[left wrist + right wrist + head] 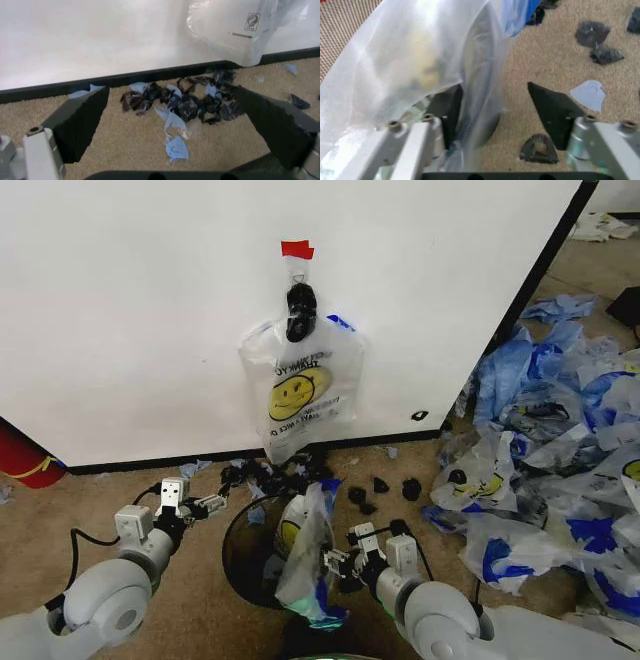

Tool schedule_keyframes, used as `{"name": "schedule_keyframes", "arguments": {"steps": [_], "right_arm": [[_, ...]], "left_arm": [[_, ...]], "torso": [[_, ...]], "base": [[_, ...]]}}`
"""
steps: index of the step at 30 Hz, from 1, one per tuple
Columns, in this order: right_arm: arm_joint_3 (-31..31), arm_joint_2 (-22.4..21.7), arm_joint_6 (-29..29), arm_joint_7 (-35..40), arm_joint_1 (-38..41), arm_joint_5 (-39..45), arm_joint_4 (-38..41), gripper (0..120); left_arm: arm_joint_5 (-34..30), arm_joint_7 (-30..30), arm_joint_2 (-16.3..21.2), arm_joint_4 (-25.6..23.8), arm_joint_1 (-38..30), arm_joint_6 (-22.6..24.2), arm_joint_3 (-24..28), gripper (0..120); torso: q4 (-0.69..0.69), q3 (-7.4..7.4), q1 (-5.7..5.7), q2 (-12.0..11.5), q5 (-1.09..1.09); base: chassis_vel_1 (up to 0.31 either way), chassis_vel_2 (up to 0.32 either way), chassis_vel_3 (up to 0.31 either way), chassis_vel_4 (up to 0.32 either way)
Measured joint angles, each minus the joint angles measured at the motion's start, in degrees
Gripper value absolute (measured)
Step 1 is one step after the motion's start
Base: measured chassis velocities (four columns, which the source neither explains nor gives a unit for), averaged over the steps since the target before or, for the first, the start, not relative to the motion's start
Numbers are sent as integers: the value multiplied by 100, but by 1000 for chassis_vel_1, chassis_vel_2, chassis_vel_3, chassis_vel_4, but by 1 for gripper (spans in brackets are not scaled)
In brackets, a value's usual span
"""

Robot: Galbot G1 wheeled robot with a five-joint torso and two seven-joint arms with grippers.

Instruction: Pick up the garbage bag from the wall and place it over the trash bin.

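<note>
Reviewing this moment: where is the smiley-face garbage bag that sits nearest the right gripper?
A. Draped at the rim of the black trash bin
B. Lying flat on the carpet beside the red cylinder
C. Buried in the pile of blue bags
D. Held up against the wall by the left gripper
A: the garbage bag hangs over the rim of the trash bin, with the right gripper beside it, while the left gripper is open near the wall.

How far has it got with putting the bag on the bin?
Done: one garbage bag is down at the trash bin, bunched upright on its rim. In hand: it leans against the open right tool, and the open left tool hovers beside the bin. Left: spreading it over the rim. Another bag hangs on the wall.
</note>
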Motion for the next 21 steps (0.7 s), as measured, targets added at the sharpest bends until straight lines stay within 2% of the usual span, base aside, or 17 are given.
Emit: {"name": "schedule_keyframes", "arguments": {"steps": [2, 9, 10, 11, 21], "right_arm": [[3, -2, 0, 6, -24, -14, 3, 44], [81, -50, 55, 10, -122, -105, 29, 16], [106, -68, 82, 5, -152, -125, 42, 7], [111, -69, 94, 2, -164, -132, 43, 2], [292, -129, 140, -79, -365, -228, 43, 0]], "left_arm": [[-7, -12, 0, -4, -4, -2, 2, 100], [-33, -95, -22, -45, 64, -45, 3, 100], [-33, -110, -35, -61, 74, -83, 2, 100], [-33, -113, -41, -68, 74, -90, 2, 100], [-29, -168, -127, -71, 98, -114, 18, 100]], "torso": [[0, 0, 0, 0, 1], [0, 0, 0, 0, 0], [0, 0, 0, 0, 0], [0, 0, 0, 0, 0], [0, 0, 0, 0, 0]], "base": [[0, 0, 0, 0], [0, 0, 0, 0], [0, 0, 0, 0], [0, 0, 0, 0], [0, 0, 0, 0]]}}
